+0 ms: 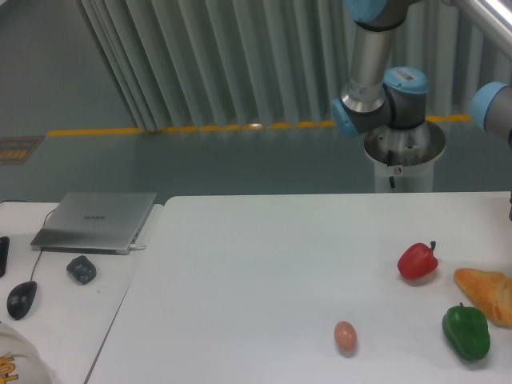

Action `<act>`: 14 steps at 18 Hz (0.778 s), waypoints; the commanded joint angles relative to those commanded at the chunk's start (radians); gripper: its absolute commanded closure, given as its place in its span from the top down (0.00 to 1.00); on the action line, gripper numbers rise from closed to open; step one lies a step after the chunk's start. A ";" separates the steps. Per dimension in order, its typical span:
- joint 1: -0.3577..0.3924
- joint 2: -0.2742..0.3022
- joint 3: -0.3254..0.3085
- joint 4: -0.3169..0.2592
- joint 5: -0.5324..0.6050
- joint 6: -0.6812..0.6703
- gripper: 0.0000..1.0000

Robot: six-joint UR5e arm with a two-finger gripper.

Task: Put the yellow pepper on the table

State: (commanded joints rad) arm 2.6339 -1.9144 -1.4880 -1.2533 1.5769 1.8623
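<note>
The yellow pepper does not show anywhere in the camera view. The large white table (264, 272) fills the lower middle and right. Only the arm's upper joints (384, 96) show at the top right, above its pedestal. The gripper is out of view past the right edge, so its state and anything it holds are hidden.
On the table's right side lie a red pepper (418, 262), a dark green pepper (466, 331), a croissant (488, 294) and an egg (345, 336). A smaller desk at the left holds a silver laptop (96, 221), a mouse (22, 299) and a dark object (82, 269).
</note>
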 joint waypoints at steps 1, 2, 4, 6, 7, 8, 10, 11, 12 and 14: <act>0.000 0.002 0.000 0.000 0.002 0.000 1.00; 0.000 0.002 -0.002 0.000 0.002 0.000 1.00; 0.003 0.003 -0.002 0.000 0.000 0.000 1.00; 0.006 0.006 -0.002 0.000 0.000 0.000 1.00; 0.008 0.008 -0.003 0.002 0.000 0.000 1.00; 0.009 0.009 -0.005 0.003 0.009 -0.002 1.00; 0.031 0.023 -0.009 0.009 0.015 -0.035 1.00; 0.041 0.026 -0.009 0.011 0.015 -0.066 1.00; 0.061 0.032 -0.009 0.012 0.014 -0.089 1.00; 0.107 0.049 -0.009 0.015 0.011 -0.090 1.00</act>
State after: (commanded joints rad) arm 2.7410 -1.8654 -1.4972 -1.2379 1.5877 1.7718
